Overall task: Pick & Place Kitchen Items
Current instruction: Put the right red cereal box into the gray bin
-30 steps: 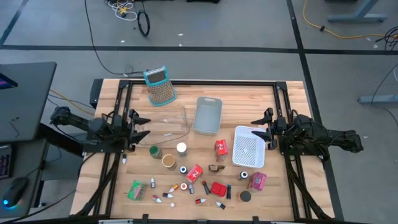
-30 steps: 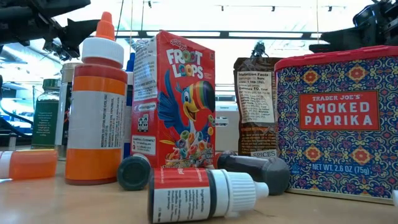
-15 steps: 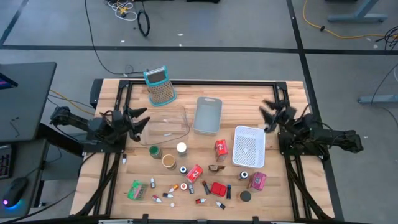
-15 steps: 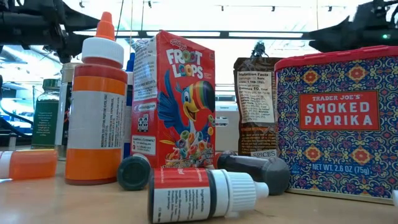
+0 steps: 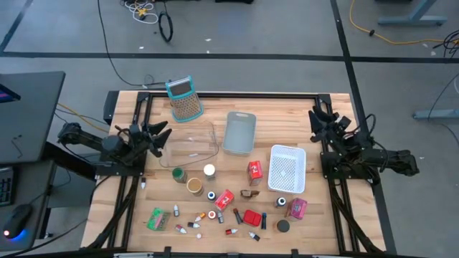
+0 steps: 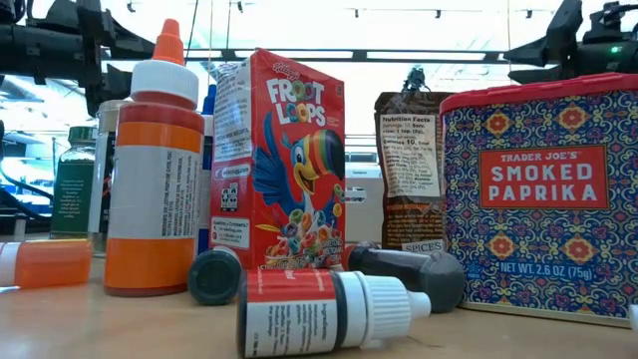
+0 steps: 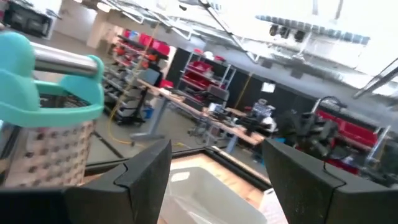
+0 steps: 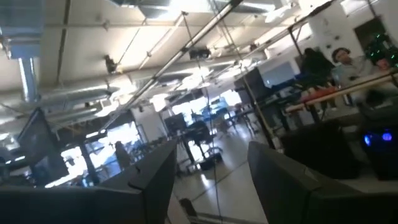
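The kitchen items lie loose on the near half of the table: a small Froot Loops box (image 5: 254,169) (image 6: 294,170), an orange-capped bottle (image 6: 155,170), a pink paprika tin (image 5: 297,208) (image 6: 543,199), a spice pouch (image 6: 409,170), a green packet (image 5: 156,218), short jars (image 5: 194,186) and tiny bottles (image 6: 329,309). My left gripper (image 5: 159,136) (image 7: 214,180) hovers open at the table's left edge, aimed at the far side. My right gripper (image 5: 318,120) (image 8: 208,180) hovers open at the right edge, tipped upward at the room. Neither has anything between its fingers.
A teal-handled grater (image 5: 184,99) (image 7: 46,106) stands at the far left. A clear container (image 5: 192,142), a grey bin (image 5: 239,132) and a white basket (image 5: 287,168) sit mid-table. Black rails (image 5: 229,94) frame the table. People sit in the room behind (image 8: 339,59).
My left gripper has turned at the wrist from pointing across the table toward the far edge and the grater. My right gripper has swung from pointing over the white basket toward the far edge, and has risen a little and tipped upward. Both stay open.
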{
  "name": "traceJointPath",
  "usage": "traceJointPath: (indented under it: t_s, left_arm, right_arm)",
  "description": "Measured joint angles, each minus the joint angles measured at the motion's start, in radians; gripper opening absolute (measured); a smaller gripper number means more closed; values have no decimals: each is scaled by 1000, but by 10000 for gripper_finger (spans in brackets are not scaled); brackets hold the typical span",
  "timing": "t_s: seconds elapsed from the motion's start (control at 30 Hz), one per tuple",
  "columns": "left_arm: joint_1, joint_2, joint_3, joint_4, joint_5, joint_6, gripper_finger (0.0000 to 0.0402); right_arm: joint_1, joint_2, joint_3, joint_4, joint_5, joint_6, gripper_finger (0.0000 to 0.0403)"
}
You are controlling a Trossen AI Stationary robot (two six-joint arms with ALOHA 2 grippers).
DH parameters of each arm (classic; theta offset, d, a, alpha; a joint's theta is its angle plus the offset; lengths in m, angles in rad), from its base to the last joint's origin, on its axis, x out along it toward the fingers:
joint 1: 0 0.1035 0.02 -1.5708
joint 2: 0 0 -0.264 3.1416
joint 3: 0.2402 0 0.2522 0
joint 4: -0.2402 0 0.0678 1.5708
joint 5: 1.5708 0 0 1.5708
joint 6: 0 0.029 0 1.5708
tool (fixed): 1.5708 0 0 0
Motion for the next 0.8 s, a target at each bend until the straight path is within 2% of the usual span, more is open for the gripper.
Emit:
traceJointPath:
  t_s: [0.13,0.2,0.33,0.5,0.6,0.7,0.8]
  left_arm:
    - [0,0,22,32,78,52,262]
    - [0,0,39,48,143,97,258]
    - [0,23,62,46,260,168,246]
    - [21,112,102,49,242,157,232]
    - [40,177,135,48,281,130,228]
    - [56,248,174,50,336,99,224]
    - [66,322,210,48,349,96,222]
  right_arm:
    - [0,0,0,4,64,20,210]
    - [0,5,0,3,57,76,210]
    - [0,41,0,36,-63,159,210]
    - [0,147,0,152,-221,178,210]
    - [0,226,0,225,-309,226,210]
    - [0,304,2,293,-355,240,210]
    - [1,378,36,290,-377,240,210]
